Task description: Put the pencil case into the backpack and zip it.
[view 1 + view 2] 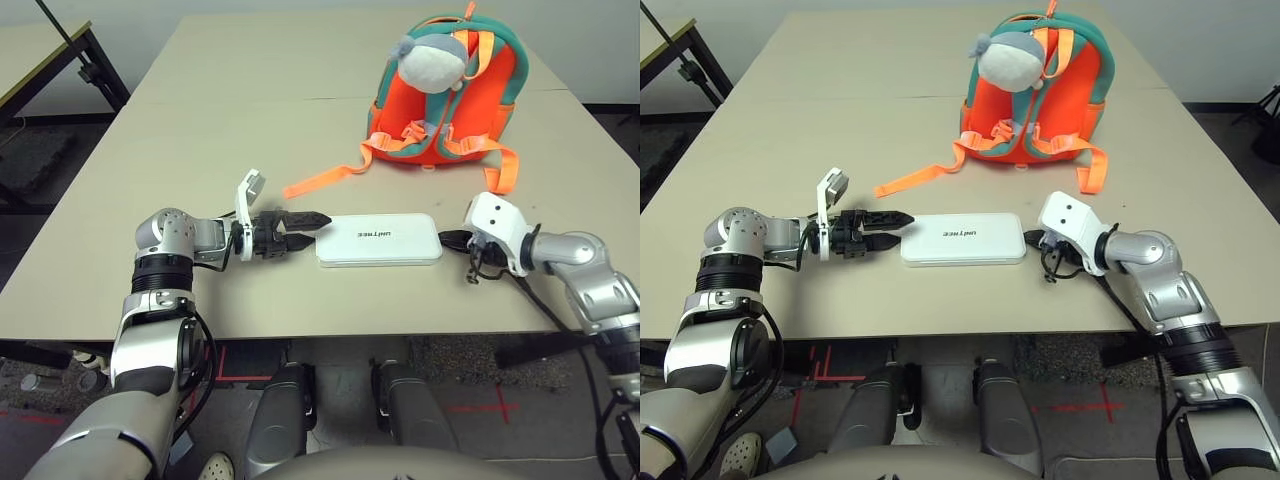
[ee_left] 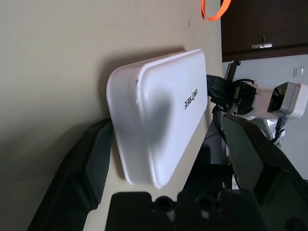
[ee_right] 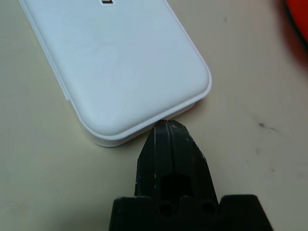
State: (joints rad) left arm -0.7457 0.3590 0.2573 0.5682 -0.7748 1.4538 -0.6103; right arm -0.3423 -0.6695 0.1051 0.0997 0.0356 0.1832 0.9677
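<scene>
Nearest the camera, on the beige table (image 1: 200,110), the two silver forearms reach in from either side toward the pencil case (image 1: 379,240), which lies flat near the table's front edge, between them.

Well behind the case stands the largest task thing, the backpack (image 1: 450,95), bright orange with teal trim and upright. A grey-and-white plush toy (image 1: 433,58) hangs against it, and one orange strap (image 1: 320,180) trails forward over the table toward the case without reaching it. Whether its zipper is open cannot be told from these views.

The pencil case reads as a rigid white shell with rounded corners and a smooth, probably slippery lid; it looks light and unlikely to flex or crush. Its flat, low profile leaves little to grab from above, so the short ends or the long edges seem the sensible places to hold, with the fingers straddling its thickness or width.

The left gripper (image 2: 163,159) is spread wide, its two black fingers (image 2: 91,163) standing on either side of the case's near short end, not yet closed on it. The right gripper (image 3: 167,126) has its fingers pressed together into one point, and their tip touches or nearly touches the opposite short end, in a position to brace the case against sliding away. Nothing is held so far.
</scene>
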